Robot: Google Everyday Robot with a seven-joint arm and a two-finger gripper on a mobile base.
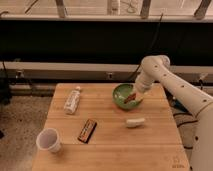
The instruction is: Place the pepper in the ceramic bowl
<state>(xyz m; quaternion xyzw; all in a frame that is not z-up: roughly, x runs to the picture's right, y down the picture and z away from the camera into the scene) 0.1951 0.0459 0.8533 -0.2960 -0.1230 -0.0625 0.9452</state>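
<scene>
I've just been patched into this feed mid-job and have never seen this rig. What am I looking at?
There is one camera, looking down at a wooden table. The white jointed limb is the robot's single arm, reaching in from the right. Its gripper is at the green ceramic bowl. The red-orange speck there is the pepper; whether it is held or already lying in the bowl, I cannot tell. Also on the table are a plastic bottle on its side, a dark bar, a pale oblong piece and a white cup.

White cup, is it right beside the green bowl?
No, the white cup stands at a front corner of the table; the green bowl, gripper over it, is far back.
</scene>
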